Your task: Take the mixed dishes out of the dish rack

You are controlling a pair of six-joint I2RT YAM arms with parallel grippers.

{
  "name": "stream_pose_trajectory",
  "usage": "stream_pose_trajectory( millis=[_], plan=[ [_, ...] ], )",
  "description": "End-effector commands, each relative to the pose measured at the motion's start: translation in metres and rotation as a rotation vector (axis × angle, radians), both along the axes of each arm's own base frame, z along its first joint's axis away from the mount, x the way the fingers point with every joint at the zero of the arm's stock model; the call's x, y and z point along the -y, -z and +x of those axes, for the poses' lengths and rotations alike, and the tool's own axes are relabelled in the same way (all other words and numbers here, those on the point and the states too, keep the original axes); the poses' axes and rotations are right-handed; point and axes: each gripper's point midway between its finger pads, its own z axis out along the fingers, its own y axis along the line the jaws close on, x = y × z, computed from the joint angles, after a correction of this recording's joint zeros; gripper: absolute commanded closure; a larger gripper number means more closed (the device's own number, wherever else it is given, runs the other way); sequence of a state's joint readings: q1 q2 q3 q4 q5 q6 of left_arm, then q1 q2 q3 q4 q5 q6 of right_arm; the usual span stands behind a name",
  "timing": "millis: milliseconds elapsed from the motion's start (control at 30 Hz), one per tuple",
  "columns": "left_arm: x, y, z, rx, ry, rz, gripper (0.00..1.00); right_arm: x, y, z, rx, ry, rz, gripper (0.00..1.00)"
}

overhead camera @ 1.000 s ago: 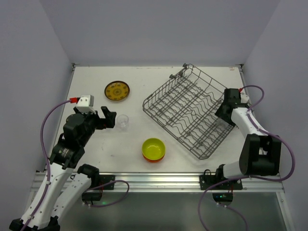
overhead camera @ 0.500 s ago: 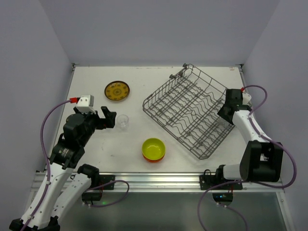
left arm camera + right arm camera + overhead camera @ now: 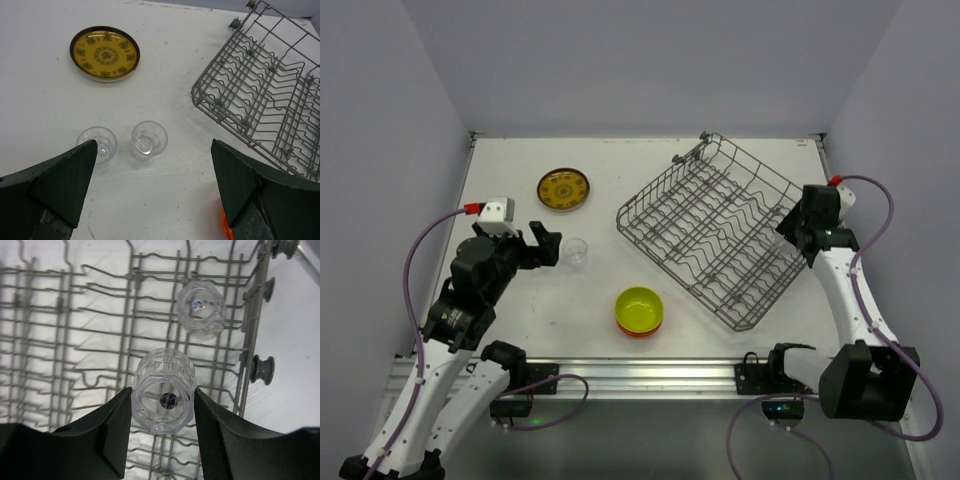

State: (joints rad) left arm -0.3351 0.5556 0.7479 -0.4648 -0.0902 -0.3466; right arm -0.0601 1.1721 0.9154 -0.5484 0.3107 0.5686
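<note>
Update: right fingers (image 3: 112, 435) just closed partway, now clamped on clear glass (image 3: 164, 372) sitting square between them. Arm has pulled up and back off dish rack (image 3: 660, 180), so I'd say glass is lifted off wires. Second glass (image 3: 202, 307) sits in rack just beyond fingertips, next in line I reckon. Left fingers (image 3: 60, 180) unchanged: spread fully wide, holding nothing, two unloaded glasses (image 3: 97, 142) on counter (image 3: 165, 200) just ahead of them.

Top cam looked down over the whole bench (image 3: 620, 170); wrist cams sat way closer, all three catching the dish rack (image 3: 705, 230).
</note>
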Motion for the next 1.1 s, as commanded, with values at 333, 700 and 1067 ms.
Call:
stream_pose_trajectory(
  millis=[333, 700, 1067],
  plan=[
    [0.111, -0.065, -0.032, 0.136, 0.613, -0.380, 0.00, -0.182, -0.140, -0.018, 0.582, -0.870, 0.591, 0.67],
    [0.189, -0.102, -0.079, 0.115, 1.122, -0.683, 0.04, -0.294, -0.213, -0.096, 0.944, -1.412, 0.912, 0.70],
    [0.194, -0.111, -0.079, 0.124, 1.153, -0.684, 0.46, -0.317, -0.214, -0.101, 0.946, -1.495, 1.023, 0.70]
  ],
)
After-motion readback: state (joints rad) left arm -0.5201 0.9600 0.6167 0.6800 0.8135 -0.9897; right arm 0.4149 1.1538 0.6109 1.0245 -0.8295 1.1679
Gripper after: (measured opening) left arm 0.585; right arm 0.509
